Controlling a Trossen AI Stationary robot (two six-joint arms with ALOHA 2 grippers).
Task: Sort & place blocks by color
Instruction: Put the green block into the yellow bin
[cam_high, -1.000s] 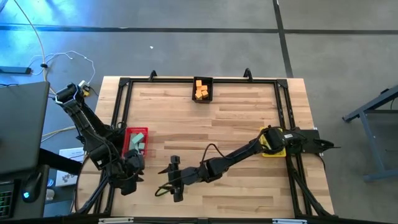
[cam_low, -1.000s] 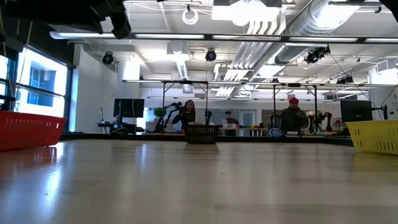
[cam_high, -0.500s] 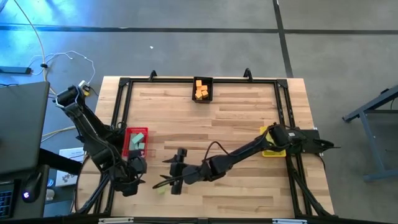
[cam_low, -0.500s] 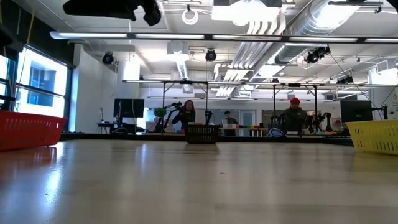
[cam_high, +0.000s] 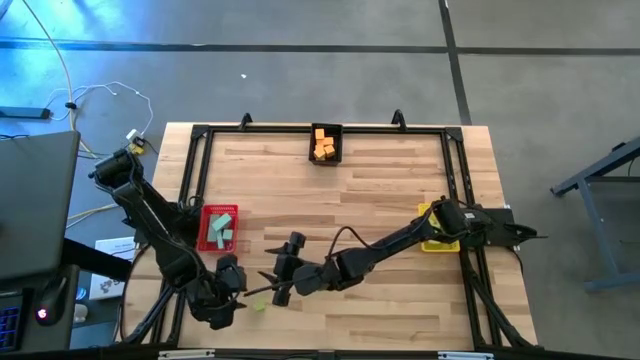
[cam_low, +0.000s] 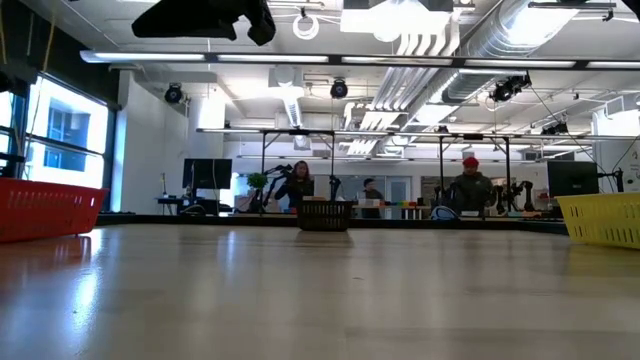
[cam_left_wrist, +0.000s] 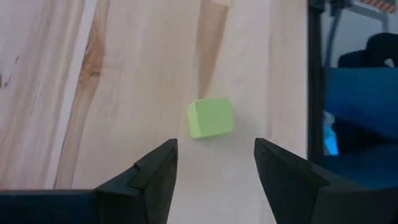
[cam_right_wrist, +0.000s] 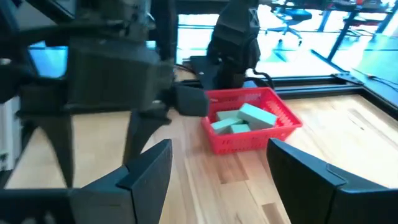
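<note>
Your left pincer (cam_left_wrist: 214, 165) stands open with nothing between its fingers (cam_left_wrist: 155, 168). It hangs over the near edge of the counter (cam_high: 380, 190), toward the near left corner. On the bare wood just ahead of it lies a yellow-green block (cam_left_wrist: 211, 117), turned a little askew and touching neither finger; in the high view that block (cam_high: 259, 304) sits between your two pincers.

Your right pincer (cam_right_wrist: 217, 165) is spread wide too, and it holds nothing. Its arm reaches across from the right edge, so the pincer (cam_high: 280, 285) sits close to the left one, near the near edge and just right of the loose block.

Beyond it, at the left edge, the red bin (cam_right_wrist: 252, 127) holds the teal blocks (cam_right_wrist: 245, 118), several lying together; from above you see them (cam_high: 221, 228) inside the same bin (cam_high: 206, 232).

At the middle of the far edge, the black bin (cam_high: 327, 157) carries the orange blocks (cam_high: 322, 143).

The yellow bin (cam_low: 600, 218) stands at the right edge, and you cannot tell what is in it.

People (cam_low: 472, 185) show in the room behind the counter.
</note>
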